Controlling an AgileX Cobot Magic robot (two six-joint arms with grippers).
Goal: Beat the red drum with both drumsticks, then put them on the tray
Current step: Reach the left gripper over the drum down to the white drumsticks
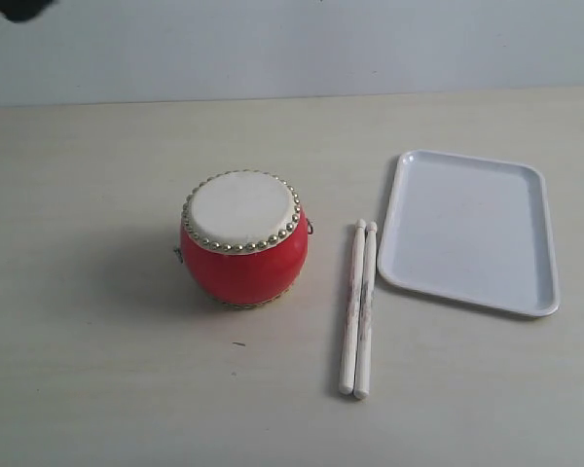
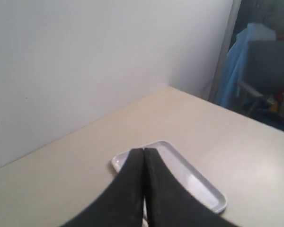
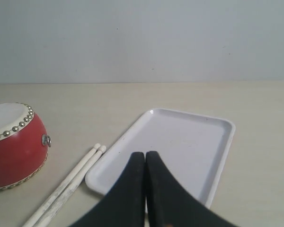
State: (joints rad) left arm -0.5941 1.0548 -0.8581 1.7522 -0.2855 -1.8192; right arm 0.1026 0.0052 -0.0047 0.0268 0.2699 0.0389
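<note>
The red drum (image 1: 243,239) stands upright near the table's middle, its cream skin ringed with gold studs; it also shows in the right wrist view (image 3: 14,144). Two pale drumsticks (image 1: 358,306) lie side by side on the table between the drum and the tray, again seen at the drumsticks (image 3: 66,189). The white tray (image 1: 472,229) lies flat to the right, holding nothing, and appears as the tray (image 3: 180,146) and the tray (image 2: 194,182). My left gripper (image 2: 143,150) is shut on nothing. My right gripper (image 3: 145,153) is shut on nothing, held up short of the tray. My right gripper does not appear in the exterior view.
A pale wall rises behind the table. In the left wrist view a blue cloth (image 2: 236,66) and dark furniture (image 2: 270,75) stand beyond the table's far edge. A dark shape (image 1: 19,8) sits at the exterior view's top left corner.
</note>
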